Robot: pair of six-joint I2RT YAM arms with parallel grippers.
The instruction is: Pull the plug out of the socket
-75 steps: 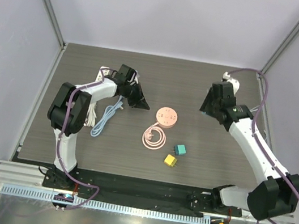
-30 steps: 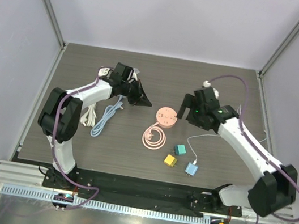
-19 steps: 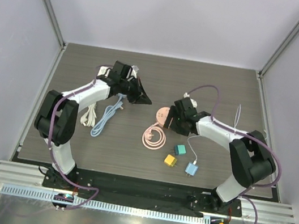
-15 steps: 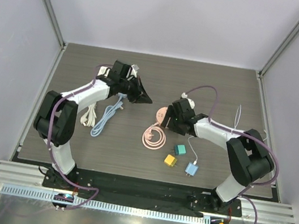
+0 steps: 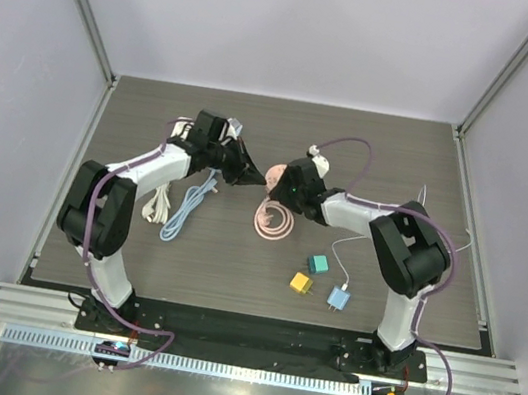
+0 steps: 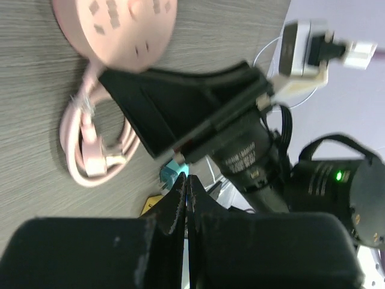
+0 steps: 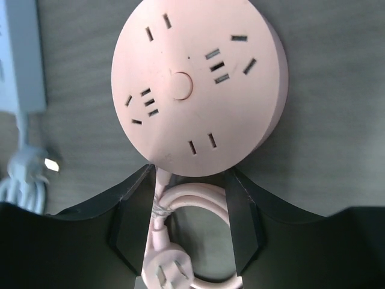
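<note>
The round pink socket (image 7: 198,84) lies flat on the table with all its outlets bare; it also shows in the top view (image 5: 274,171) and the left wrist view (image 6: 114,27). Its coiled pink cable (image 7: 201,198) lies beside it. My right gripper (image 7: 187,180) is open, its fingers (image 7: 129,217) either side of the coil and its tips at the socket's rim. My left gripper (image 5: 255,180) is shut and empty, just left of the socket. A teal plug (image 5: 317,264), a yellow plug (image 5: 301,283) and a blue plug (image 5: 338,298) with a white cable lie loose near the front.
A white power strip (image 5: 160,202) and a light blue cable (image 5: 187,207) lie at the left. The two grippers nearly meet at the socket. The table's dark surface (image 5: 402,160) is bounded by side walls and the base rail at the front.
My right arm has swung left and down to the socket, leaving the blue plug with its white cable at the front. The socket has slid left and away. My left gripper rose.
</note>
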